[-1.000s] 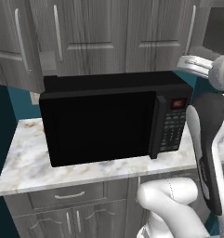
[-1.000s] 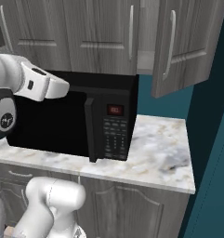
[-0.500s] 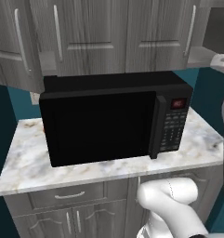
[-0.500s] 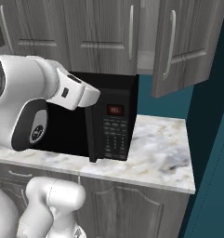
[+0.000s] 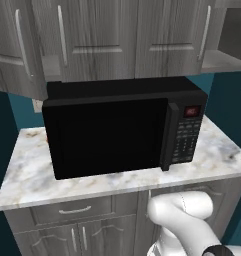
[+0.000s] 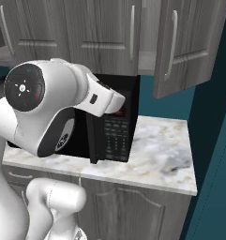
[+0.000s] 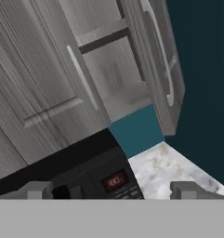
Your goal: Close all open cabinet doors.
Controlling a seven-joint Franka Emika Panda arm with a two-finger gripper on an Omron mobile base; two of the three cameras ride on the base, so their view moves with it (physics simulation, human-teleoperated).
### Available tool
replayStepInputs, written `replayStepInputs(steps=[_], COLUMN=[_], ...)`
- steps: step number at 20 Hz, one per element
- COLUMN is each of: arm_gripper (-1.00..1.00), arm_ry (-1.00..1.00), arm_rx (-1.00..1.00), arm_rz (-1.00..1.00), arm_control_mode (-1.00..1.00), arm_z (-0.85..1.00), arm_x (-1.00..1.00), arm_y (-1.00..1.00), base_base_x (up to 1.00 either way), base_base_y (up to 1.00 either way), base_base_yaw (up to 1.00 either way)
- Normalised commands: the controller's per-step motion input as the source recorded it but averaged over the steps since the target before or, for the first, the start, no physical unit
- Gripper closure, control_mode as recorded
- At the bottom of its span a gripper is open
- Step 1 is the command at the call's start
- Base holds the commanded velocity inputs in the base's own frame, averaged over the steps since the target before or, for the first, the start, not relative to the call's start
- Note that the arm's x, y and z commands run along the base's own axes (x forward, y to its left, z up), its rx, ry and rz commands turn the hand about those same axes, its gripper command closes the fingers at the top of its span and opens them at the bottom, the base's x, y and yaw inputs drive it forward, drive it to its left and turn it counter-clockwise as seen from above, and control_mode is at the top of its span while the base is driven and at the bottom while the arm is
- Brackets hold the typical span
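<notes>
In the hand view my gripper (image 7: 112, 190) is open, its two fingertips (image 7: 39, 189) far apart with nothing between them. It points up at the wall cabinets. The right cabinet door (image 7: 160, 60) stands swung out, seen nearly edge-on, its silver bar handle (image 7: 162, 51) facing right. Beside it the open cabinet (image 7: 115, 74) shows a shelf, and a shut door (image 7: 43, 69) lies to the left. That open right door (image 6: 184, 42) hangs out over the counter end. A second open door (image 5: 14, 45) hangs at the far left. My arm (image 6: 53, 108) rises in front of the microwave.
A black microwave (image 5: 117, 132) sits on the marble counter (image 5: 27, 175) under the cabinets. Grey drawer fronts (image 5: 72, 211) run below. A dark teal wall (image 6: 213, 140) borders the counter on the right. The middle cabinet doors (image 5: 102, 35) are shut.
My arm has swung out of the left base view's right edge and risen large across the right base view, its forearm now reaching toward the right cabinet. The doors have not moved.
</notes>
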Motion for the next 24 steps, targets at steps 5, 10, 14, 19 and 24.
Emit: replayStepInputs(steps=[5,10,14,19,24], arm_gripper=[-1.0,-1.0,-1.0,-1.0,-1.0], arm_ry=[-0.03,-0.05,-0.09,-0.08,-0.01], arm_rx=[0.0,0.08,0.17,0.25,0.28], arm_rz=[-0.21,-0.21,-0.06,0.0,0.0], arm_control_mode=[-1.0,-1.0,-1.0,-1.0,-1.0], arm_z=[-0.26,-0.35,-0.3,-0.03,0.0], arm_x=[0.01,0.04,-0.01,-0.23,-0.17], arm_y=[0.0,0.0,-0.02,-0.1,-0.12], base_base_x=[0.0,0.0,0.0,0.0,0.0], base_base_y=[0.0,0.0,0.0,0.0,0.0], base_base_yaw=[0.0,0.0,0.0,0.0,0.0])
